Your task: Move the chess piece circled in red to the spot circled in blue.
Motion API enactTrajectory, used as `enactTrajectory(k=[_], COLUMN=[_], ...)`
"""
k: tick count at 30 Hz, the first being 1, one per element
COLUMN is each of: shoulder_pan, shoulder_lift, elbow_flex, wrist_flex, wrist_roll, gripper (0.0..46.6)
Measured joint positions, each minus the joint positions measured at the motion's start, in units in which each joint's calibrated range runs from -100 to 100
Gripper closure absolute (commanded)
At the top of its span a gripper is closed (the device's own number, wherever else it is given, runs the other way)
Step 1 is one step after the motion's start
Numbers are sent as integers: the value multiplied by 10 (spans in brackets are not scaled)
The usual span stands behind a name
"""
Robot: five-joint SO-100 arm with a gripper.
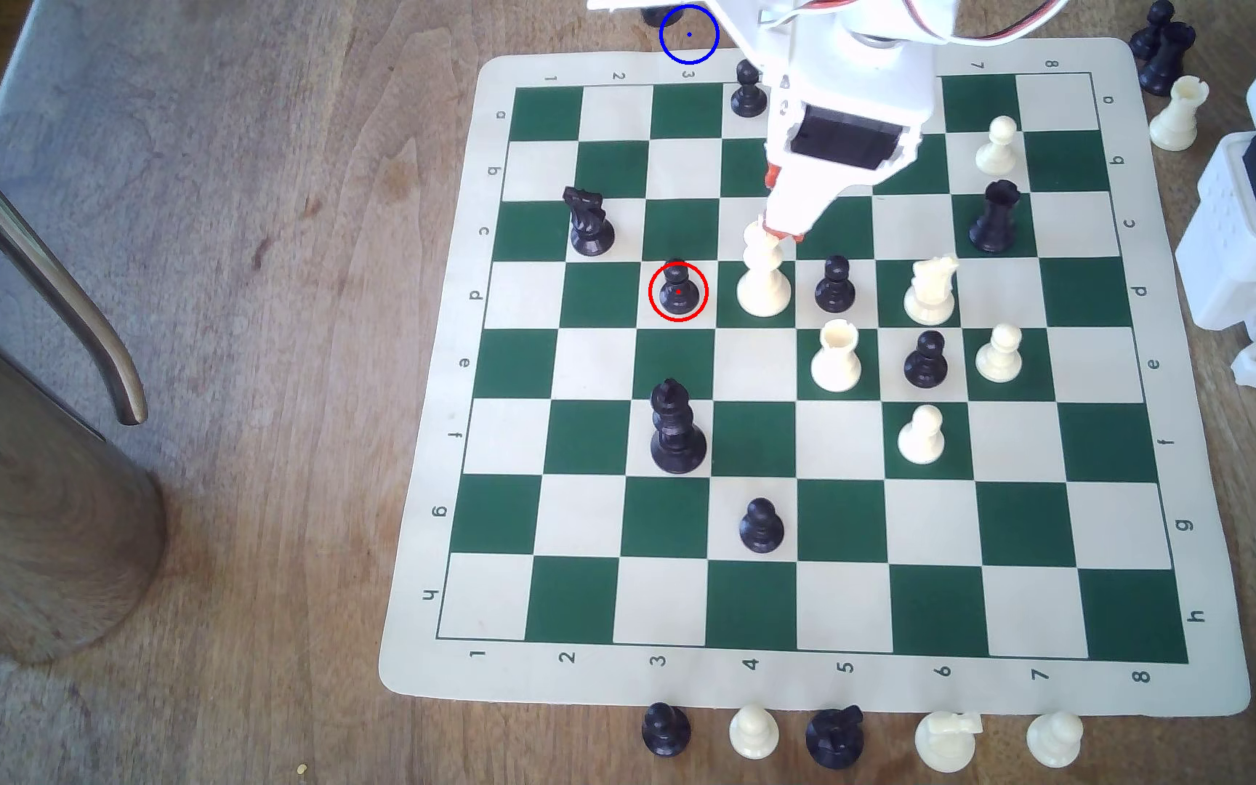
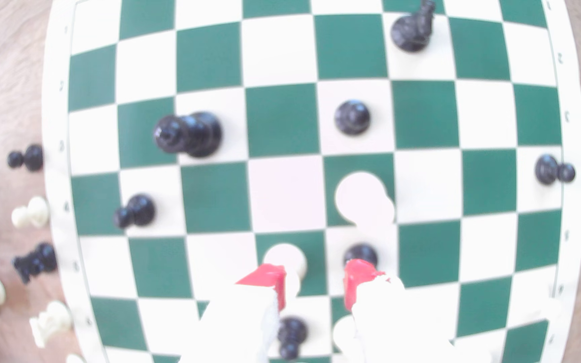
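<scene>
Pawn duty on my screen: the chess piece (image 1: 678,290), a short glossy black pawn inside the red ring, stands upright on a cream square of the green-and-cream board (image 1: 821,604), one square to the exterior view's left of the tall white piece (image 1: 763,275). From the wrist view I take it to be the dark round piece (image 2: 352,117) standing alone on a pale square, well ahead of the tips. My gripper (image 1: 782,232) hangs over the tall white piece, its red-tipped fingers (image 2: 270,279) spread with a clear gap between them and nothing held; the wrist view shows a white piece (image 2: 285,258) and another black pawn (image 2: 360,254) just beyond the tips. The spot (image 1: 689,34), bare brown wood inside the blue ring, lies off the board's far edge, above column 3 in the exterior view, well apart from the pawn. A black king (image 1: 676,430) stands two rows nearer than the pawn in the same column, and a black knight (image 1: 589,223) sits one row farther, to the exterior view's left. A metal jug (image 1: 28,453) stands on the table (image 1: 270,377) at far left.
</scene>
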Motion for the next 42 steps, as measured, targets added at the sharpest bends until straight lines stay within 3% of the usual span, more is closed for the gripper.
enactTrajectory(k=[15, 42], shoulder_pan=[44, 47], shoulder_lift=[122, 257], elbow_flex=[-7, -7], wrist_flex=[-112, -221], wrist_roll=[-14, -33], gripper=[311, 318])
